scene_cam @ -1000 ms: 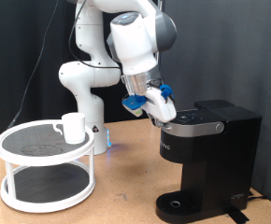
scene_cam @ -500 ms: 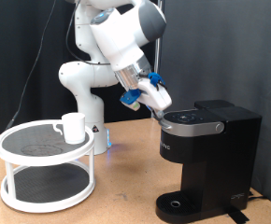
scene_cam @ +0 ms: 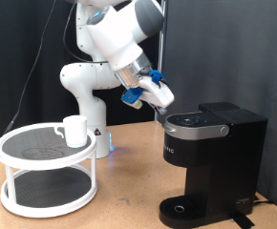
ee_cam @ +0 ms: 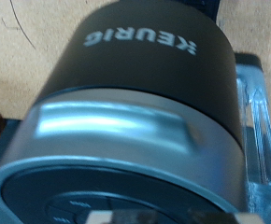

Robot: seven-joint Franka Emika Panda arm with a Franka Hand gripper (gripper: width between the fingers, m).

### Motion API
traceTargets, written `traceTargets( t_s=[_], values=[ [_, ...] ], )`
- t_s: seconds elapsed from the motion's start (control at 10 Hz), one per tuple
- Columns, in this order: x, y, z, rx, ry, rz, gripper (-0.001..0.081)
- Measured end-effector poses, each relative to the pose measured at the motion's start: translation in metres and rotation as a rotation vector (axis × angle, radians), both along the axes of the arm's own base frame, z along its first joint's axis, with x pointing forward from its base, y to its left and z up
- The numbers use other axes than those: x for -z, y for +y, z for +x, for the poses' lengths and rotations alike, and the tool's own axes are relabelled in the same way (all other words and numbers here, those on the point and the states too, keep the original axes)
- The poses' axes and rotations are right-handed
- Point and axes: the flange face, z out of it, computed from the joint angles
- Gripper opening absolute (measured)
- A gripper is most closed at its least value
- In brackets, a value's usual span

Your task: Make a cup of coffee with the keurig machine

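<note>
**Gripper rising from the Keurig lid**

Nearest me, the keurig machine stands on the desk, lid down, drip tray bare. The gripper hangs at the lid's front edge, rising away from it. Whether its fingers are wide or narrow, I cannot tell. Farther off, the cup waits atop a white two-tier stand, well apart.

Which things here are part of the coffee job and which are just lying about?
Job: keurig machine, lid shut; cup on the stand; claw at the lid's front edge.
Lying about: white two-tier round stand; wooden table.
</note>
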Motion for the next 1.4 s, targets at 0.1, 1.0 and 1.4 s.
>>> traceTargets(
  t_s=[0.1, 1.0, 1.4],
  values=[
    [0.001, -0.004, -0.011, 0.023, -0.001, 0.032, 0.0000],
    [-0.007, -0.047, -0.095, -0.027, 0.022, 0.123, 0.0000],
    [-0.019, -0.060, -0.118, 0.078, 0.172, 0.247, 0.0000]
  ],
)
